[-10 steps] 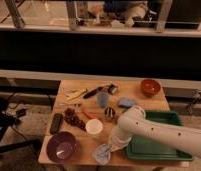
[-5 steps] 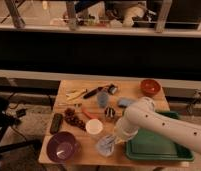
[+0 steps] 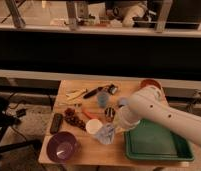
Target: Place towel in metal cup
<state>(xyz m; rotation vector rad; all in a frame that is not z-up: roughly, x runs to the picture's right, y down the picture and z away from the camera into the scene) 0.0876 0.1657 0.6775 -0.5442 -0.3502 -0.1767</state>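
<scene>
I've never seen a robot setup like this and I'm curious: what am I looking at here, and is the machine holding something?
The thick white limb reaching in from the right is the robot's single arm. Its grasping tool is at the arm's tip, over the front of the wooden table. There is only one camera, looking down on the table; where it is mounted isn't known. On the table are a purple bowl, a white cup, a blue cup, a small metal cup and a green tray. A pale towel is bunched at the tool, apparently carried, though the grip itself is hidden.
</scene>
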